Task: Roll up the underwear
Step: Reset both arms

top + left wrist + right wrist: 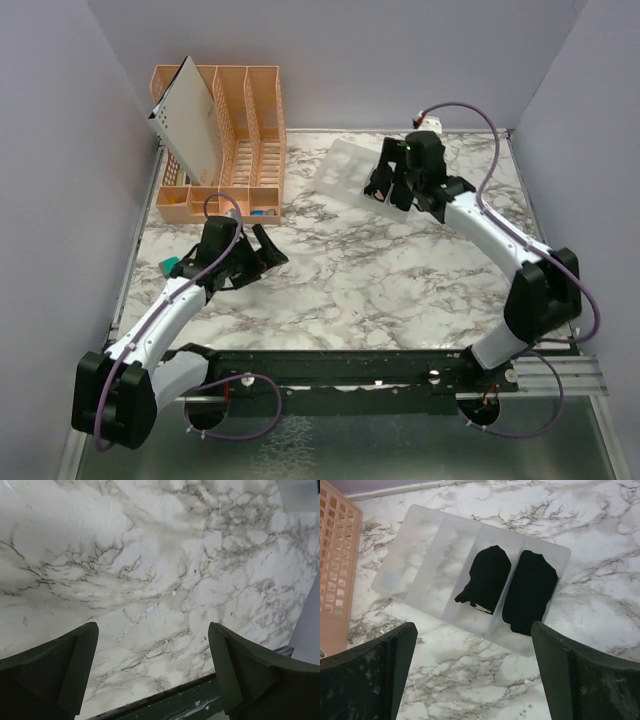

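Your right claw (474, 630) hangs with its jaws spread wide and nothing between them, over a translucent divided tray (415, 555) that lies near the far edge of the counter (340, 270), right of the middle. Both pieces of underwear are rolled up and sit in that tray. The first underwear roll (487, 577) fills the third compartment counting from the orange organizer's side and shows a pale bit at its near end. The second underwear roll (530, 595) lies just beside it in the end compartment, toward the counter's right edge. The tray's other two compartments hold nothing. Your left claw (152, 627) is also spread wide and holds nothing, over bare marble a little left of the middle. The orange organizer (235, 140) stands in the far left corner.
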Action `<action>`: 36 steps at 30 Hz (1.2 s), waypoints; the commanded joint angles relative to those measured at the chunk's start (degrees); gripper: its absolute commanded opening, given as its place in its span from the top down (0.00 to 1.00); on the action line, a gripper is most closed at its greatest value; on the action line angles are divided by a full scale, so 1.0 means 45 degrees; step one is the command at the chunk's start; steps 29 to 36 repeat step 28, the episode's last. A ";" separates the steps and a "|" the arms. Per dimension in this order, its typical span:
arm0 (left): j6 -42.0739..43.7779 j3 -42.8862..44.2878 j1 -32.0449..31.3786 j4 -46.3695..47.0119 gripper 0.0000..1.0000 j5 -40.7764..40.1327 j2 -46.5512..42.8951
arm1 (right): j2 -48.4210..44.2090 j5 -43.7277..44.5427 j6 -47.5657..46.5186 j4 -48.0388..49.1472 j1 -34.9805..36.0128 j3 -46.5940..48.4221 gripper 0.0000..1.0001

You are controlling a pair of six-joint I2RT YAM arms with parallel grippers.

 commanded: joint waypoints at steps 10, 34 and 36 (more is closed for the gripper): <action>0.3617 0.5903 0.0033 -0.3304 0.01 -0.5638 -0.0022 | -0.6447 -0.2578 -0.0708 -0.0923 -0.3037 -0.5298 0.00; 0.4641 0.8566 -0.0080 -0.3377 0.01 -0.7459 0.1221 | -0.8589 -0.1920 -0.1125 -0.2433 -0.3240 -0.5057 0.00; 0.4641 0.8566 -0.0080 -0.3377 0.01 -0.7459 0.1221 | -0.8589 -0.1920 -0.1125 -0.2433 -0.3240 -0.5057 0.00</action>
